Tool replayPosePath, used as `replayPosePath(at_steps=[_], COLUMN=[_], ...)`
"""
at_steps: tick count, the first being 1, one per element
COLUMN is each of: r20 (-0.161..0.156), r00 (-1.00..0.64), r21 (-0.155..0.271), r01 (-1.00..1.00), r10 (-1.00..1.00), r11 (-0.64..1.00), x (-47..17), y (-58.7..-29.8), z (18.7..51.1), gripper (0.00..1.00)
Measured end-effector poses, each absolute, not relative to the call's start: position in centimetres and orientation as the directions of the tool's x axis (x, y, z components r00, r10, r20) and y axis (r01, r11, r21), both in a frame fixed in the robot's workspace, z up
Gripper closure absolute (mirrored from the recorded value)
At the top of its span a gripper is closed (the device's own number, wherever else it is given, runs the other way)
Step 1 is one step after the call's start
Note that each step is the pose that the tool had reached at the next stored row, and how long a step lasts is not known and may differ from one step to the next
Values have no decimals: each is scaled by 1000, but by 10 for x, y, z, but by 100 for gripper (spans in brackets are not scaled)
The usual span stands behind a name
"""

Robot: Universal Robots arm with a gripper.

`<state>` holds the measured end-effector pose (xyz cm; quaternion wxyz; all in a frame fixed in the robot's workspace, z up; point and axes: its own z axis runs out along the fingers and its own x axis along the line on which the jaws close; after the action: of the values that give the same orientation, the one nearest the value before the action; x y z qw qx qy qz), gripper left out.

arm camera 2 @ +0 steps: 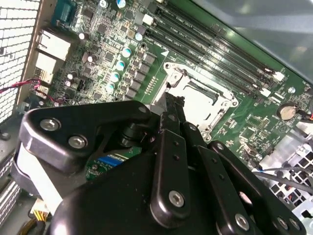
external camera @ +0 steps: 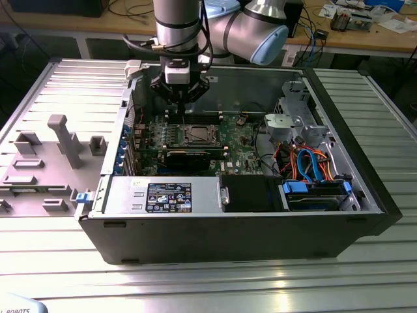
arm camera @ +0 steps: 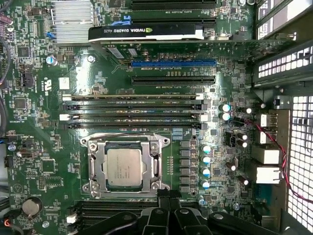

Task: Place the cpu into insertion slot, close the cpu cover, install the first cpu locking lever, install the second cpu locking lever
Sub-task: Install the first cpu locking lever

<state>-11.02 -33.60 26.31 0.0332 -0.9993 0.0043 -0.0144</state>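
Gripper (arm camera: 169, 195), black w/ bolted links, jaws pressed together, nothing pinched, tips just beside one edge of dark, silver-rimmed insertion slot (arm camera: 124, 145). Small silver-grey square cpu (arm camera: 123, 167) sits inside it, thin silvery cpu cover (arm camera: 99, 161) lying flat round it.

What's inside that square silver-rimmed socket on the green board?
A flat square silver-grey chip, framed by a thin silvery cover plate. Whatever lies beneath the chip is covered.

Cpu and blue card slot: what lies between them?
In the first wrist view, four memory slots and one black card slot lie between the cpu and blue card slot.
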Motion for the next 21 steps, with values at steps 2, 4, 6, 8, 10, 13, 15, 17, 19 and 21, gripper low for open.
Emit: replayPosePath(at_steps=[2,4,6,8,10,13,15,17,19,21], r20=[29,29,29,29,29,29,28,28,27,27], r00=[1000,1000,1000,1000,1000,1000,1000,999,999,999], r21=[-66,-66,-66,-66,-66,-63,-62,-55,-36,-35], r01=[-8,-8,-8,-8,-8,-6,5,40,47,48], r10=[-10,-10,-10,-10,-10,-8,4,39,46,47], r11=[-998,-998,-998,-998,-998,-998,-998,-998,-998,-998], x=[-110,-110,-110,-110,-112,-117,-118,-118,-118,-118], y=[-336,-336,-336,-336,-336,-335,-333,-332,-331,-331], z=[263,263,263,263,263,263,262,262,262,262], gripper=[89,89,89,89,89,89,89,89,89,89])
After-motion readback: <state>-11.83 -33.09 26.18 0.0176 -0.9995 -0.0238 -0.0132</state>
